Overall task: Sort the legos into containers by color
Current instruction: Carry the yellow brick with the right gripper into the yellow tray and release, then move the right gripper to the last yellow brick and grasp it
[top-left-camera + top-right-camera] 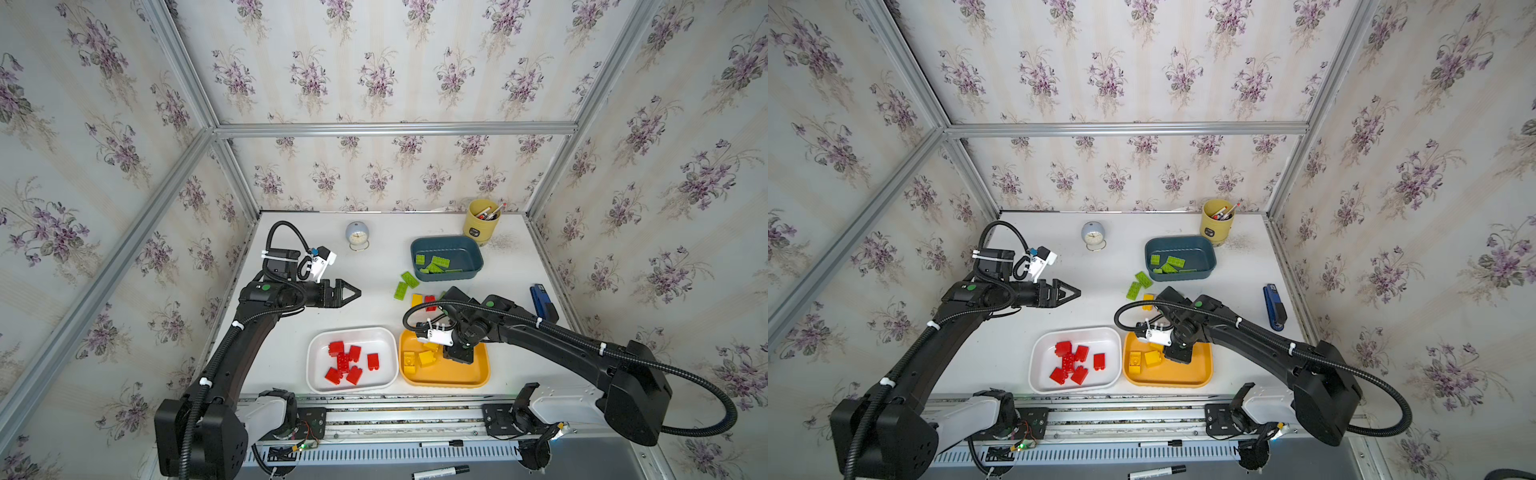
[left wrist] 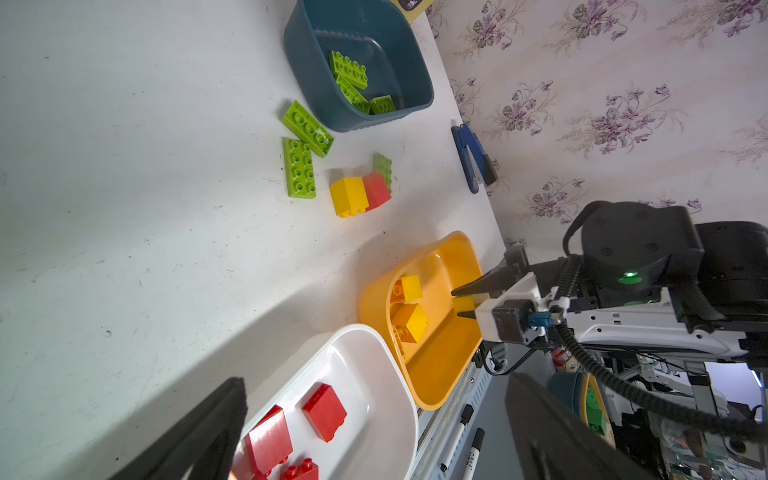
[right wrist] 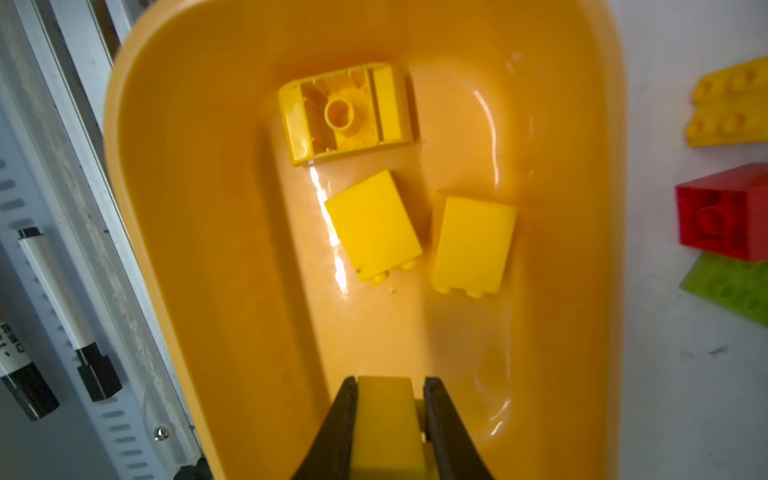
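Yellow brick [image 3: 388, 424] pinched in our right gripper [image 3: 390, 384] over orange-yellow tray [image 3: 199, 216]: colour matches three bricks [image 3: 374, 224] lying inside. We hold left gripper [image 1: 351, 293] spread, empty, well apart, judged clear of drop.

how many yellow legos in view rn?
5 yellow legos: three loose in the orange-yellow tray, one pinched in the right claw over it, one on the table beside a red lego. The right arm may hide more.

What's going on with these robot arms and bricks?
They're sorting bricks by colour. The right gripper holds a yellow brick above the orange-yellow tray, which holds three more. The left gripper hangs open, empty. The white tray has red bricks, the teal tray green bricks; loose bricks dot the table.
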Robot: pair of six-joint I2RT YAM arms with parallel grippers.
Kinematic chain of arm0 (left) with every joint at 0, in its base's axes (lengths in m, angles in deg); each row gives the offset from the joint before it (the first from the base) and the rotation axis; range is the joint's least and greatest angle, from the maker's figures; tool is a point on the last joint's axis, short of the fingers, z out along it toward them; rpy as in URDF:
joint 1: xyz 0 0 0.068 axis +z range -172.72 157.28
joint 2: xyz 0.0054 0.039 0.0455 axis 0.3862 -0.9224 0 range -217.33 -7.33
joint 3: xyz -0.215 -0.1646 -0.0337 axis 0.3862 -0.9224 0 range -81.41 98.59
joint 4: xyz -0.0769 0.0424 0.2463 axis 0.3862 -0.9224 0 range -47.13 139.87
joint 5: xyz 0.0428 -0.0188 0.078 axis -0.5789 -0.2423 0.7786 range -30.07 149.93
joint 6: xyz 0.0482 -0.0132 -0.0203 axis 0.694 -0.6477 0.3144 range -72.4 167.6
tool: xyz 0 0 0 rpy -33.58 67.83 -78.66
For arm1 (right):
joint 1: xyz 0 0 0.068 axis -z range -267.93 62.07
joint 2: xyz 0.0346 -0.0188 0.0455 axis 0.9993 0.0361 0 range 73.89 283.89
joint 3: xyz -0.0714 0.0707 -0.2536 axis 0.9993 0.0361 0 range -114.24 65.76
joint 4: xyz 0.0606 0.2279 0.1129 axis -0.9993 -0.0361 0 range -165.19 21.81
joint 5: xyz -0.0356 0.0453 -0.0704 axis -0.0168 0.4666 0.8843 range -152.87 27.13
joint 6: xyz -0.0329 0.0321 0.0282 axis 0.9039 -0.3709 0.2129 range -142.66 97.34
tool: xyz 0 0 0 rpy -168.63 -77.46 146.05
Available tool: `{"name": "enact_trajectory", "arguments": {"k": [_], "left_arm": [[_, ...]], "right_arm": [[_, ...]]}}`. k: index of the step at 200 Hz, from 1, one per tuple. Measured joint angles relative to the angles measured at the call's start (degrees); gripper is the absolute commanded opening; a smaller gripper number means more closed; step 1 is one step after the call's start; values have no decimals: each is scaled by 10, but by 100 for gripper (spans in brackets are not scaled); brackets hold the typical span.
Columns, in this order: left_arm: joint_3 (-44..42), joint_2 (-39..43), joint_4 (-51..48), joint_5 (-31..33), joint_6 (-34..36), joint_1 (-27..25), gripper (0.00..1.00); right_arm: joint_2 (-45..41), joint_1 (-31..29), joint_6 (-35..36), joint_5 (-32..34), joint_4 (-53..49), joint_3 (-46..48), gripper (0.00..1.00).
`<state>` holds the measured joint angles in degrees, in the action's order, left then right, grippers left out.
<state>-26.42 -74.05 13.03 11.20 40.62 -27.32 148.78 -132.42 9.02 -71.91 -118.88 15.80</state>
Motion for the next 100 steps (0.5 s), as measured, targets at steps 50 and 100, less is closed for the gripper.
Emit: {"name": "enact_trajectory", "arguments": {"k": [50,100], "left_arm": [[1,3,0,-4,-2,0,99],[0,8,0,-4,-2,0,99]], "right_arm": [[2,29,-29,-18,29,-64,60],[93,53,-239,-24,86,-153,55]]}}
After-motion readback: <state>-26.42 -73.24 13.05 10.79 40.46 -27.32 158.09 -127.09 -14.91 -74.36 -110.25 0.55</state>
